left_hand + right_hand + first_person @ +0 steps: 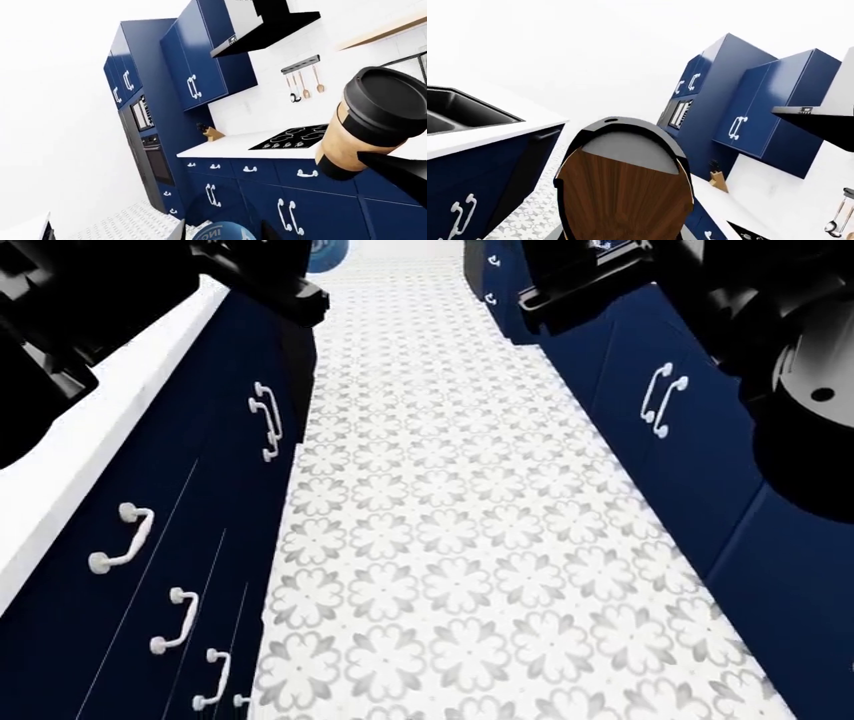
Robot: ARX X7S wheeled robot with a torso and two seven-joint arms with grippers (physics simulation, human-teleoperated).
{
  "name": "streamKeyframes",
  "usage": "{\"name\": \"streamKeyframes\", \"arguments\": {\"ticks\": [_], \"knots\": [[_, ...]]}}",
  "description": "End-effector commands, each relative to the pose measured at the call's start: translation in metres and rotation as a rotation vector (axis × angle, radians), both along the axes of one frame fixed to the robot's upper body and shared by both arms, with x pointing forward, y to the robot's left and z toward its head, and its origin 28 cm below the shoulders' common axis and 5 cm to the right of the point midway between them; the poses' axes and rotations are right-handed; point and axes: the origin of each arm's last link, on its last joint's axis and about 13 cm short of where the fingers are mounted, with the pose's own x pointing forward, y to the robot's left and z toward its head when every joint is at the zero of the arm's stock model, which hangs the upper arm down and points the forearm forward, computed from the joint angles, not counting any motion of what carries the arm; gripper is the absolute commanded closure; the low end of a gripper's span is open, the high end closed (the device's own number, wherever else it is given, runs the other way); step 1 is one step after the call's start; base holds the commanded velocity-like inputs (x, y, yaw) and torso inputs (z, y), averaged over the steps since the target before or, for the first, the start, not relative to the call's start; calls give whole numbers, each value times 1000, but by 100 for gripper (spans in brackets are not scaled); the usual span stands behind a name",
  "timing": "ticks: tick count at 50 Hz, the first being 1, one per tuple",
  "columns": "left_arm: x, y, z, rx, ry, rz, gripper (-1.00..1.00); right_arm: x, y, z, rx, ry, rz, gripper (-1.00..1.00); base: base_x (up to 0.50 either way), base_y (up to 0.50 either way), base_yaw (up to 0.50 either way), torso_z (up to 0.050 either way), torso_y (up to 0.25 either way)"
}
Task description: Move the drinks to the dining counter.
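The brown coffee cup (624,190) with its black lid fills the right wrist view, held in my right gripper (627,235), whose fingers are mostly hidden behind it. The cup also shows in the left wrist view (363,125), tilted in the air with a dark finger (397,172) against it. The water bottle's blue label (220,233) sits between the fingers of my left gripper (217,237); its cap is hidden. The white dining counter (527,122) with its dark sink (457,112) is beside the cup, and runs along the left in the head view (80,440).
I stand in an aisle with a patterned tile floor (454,540) between navy cabinets (200,500) on both sides. Opposite are a white worktop with a black hob (290,137), a range hood (267,27), a knife block (212,132) and a wall oven (155,160).
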Motion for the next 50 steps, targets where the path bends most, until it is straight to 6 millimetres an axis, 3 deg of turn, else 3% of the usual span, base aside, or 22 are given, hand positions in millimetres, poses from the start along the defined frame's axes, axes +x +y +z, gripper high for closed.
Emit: {"name": "streamKeyframes", "arguments": {"ticks": [1, 11, 21, 24, 39, 50], "knots": [[0, 1, 2, -15, -18, 20, 100, -1, -2, 1, 2, -18, -14, 100, -4, -43, 500, 0, 0], [0, 2, 3, -17, -19, 20, 100, 0, -3, 2, 25, -23, -21, 100, -2, -41, 500, 1, 1], [0, 2, 3, -19, -17, 20, 100, -6, -6, 7, 103, -35, 29, 100, -35, 1, 0, 0, 1], [0, 2, 3, -20, -16, 19, 100, -5, -7, 6, 60, -46, -35, 100, 0, 0, 0, 0, 3], [0, 3, 1, -18, -13, 19, 100, -4, -5, 4, 23, -38, -35, 100, -500, 1, 0, 1, 1], [0, 2, 1, -20, -15, 18, 100, -5, -6, 4, 23, -38, -26, 100, -463, -338, 0, 0, 1]]}}
